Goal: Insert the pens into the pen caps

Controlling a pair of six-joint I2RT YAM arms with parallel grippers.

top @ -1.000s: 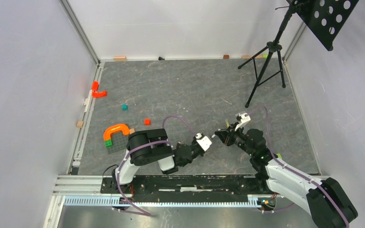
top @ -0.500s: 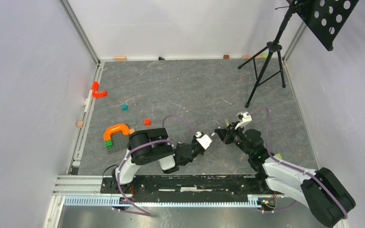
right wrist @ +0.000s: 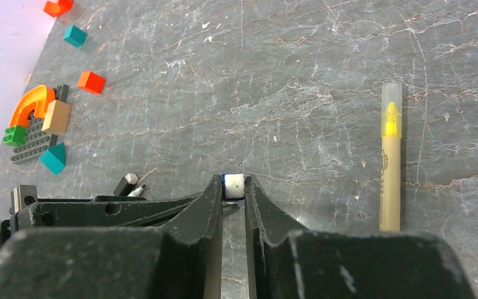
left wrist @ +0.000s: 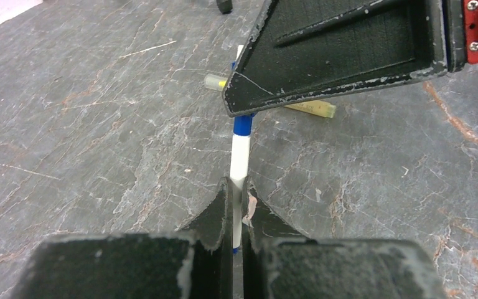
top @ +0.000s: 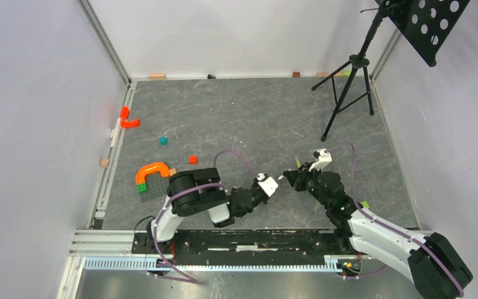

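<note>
**Pen and cap brought together in the air, just beside the yellow-olive pen**

White pen (left wrist: 239,159) clamped low on its barrel by the left gripper (left wrist: 236,187), fingers pressed together around it, blue front section pointing toward the yellow-olive pen (right wrist: 391,159). Blue cap (right wrist: 233,185) pinched in the right gripper (right wrist: 234,194), jaws narrowed onto it, held above the table (right wrist: 286,75) just left of that yellow-olive pen in the right wrist view.

Apparently at the joining step: pen front vanishing behind the right finger in the left wrist view (already inside the cap or not, impossible to tell).

Likely trouble from here:
- Pushing with the two axes slightly off line and jamming the tip on the cap rim.
- Sliding the thin barrel back through the left fingers instead of seating it.
- Popping the short cap out of so small a pinch and dropping it beside the yellow-olive pen.

Well away from that pen, toy blocks (right wrist: 31,106) at the far left, out of the way.
</note>
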